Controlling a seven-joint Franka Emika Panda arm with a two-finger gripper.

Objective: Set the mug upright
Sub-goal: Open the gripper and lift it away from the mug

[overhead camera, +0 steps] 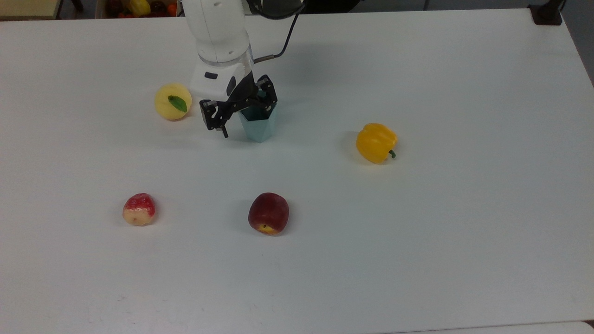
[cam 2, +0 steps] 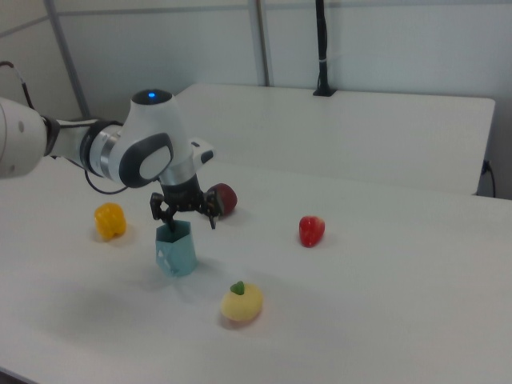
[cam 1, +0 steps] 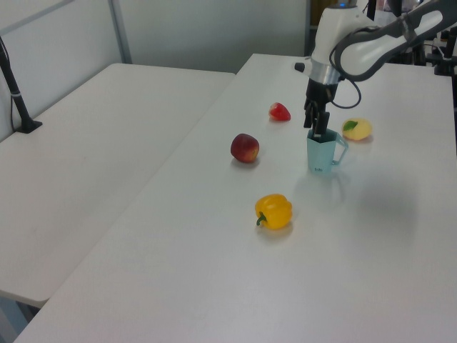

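My gripper [overhead camera: 245, 111] hangs just over the mug's [overhead camera: 258, 124] rim with its fingers spread apart, one over the opening and the other out past the rim toward the yellow fruit [overhead camera: 172, 101]. The mug stands upright on the white tabletop [overhead camera: 417, 232] directly beneath my gripper, and in the left view its handle [cam 1: 341, 151] points toward that fruit. The red apple [overhead camera: 268, 213], the strawberry [overhead camera: 138, 209] and the yellow pepper [overhead camera: 376, 142] lie well apart from my gripper
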